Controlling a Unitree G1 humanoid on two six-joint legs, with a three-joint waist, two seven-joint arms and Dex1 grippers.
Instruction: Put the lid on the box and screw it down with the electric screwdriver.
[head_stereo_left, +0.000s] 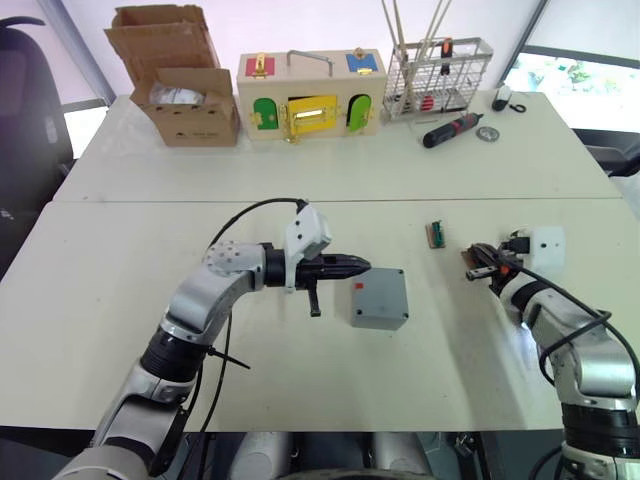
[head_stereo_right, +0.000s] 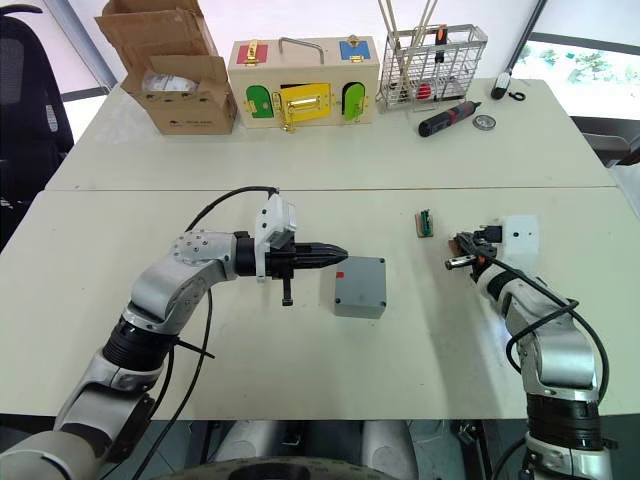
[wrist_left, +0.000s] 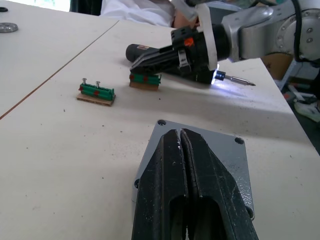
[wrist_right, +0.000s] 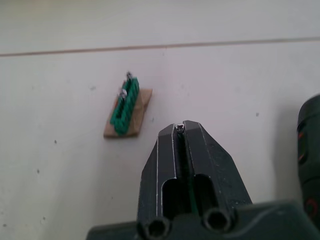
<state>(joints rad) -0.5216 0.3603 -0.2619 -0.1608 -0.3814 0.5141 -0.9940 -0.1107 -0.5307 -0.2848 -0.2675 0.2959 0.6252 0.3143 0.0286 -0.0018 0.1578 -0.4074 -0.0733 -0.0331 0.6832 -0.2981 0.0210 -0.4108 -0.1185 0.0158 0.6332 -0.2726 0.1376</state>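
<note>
Left hand (head_stereo_left: 362, 266), fingers clenched on nothing, hovers at the upper left edge of the box (head_stereo_left: 380, 298), which rests lidded on the bench (head_stereo_left: 300, 370). Right of the box, the right hand (head_stereo_left: 470, 263), clenched on a small screw, moves beside the electric screwdriver (wrist_left: 165, 55).

You are looking at a robotics lab or test workspace. Two plain white tables (head_stereo_left: 120, 300) stand pushed together. Well beyond the left gripper (head_stereo_left: 360, 266) sit practice props: a wooden latch box (head_stereo_left: 310, 95) with coloured doors, a wire basket (head_stereo_left: 437, 75) of tools, an open cardboard box (head_stereo_left: 180, 90). An office chair (head_stereo_left: 25, 110) stands beside the tables.
</note>
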